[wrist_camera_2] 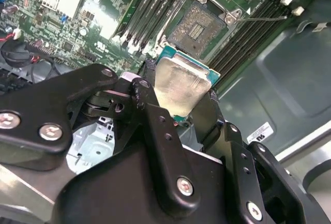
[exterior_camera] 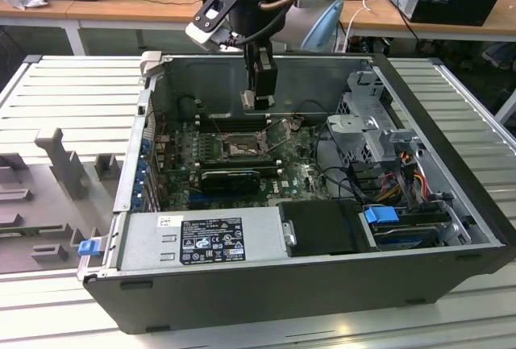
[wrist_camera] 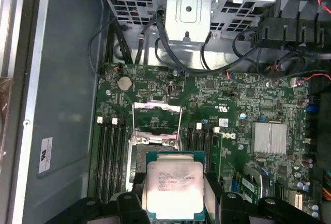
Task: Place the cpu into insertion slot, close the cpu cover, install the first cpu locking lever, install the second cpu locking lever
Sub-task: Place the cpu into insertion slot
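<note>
The claw [exterior_camera: 260,97] pinches the cpu [wrist_camera: 173,185] (metal top showing) above the bare socket [wrist_camera_2: 199,27].

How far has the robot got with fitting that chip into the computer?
Nothing looks finished yet. In hand: the gripper is clamped on the cpu and holds it in the air near the socket, which lies bare. Left: the cpu is not seated, the cover stands open, and nothing is locked down.
</note>
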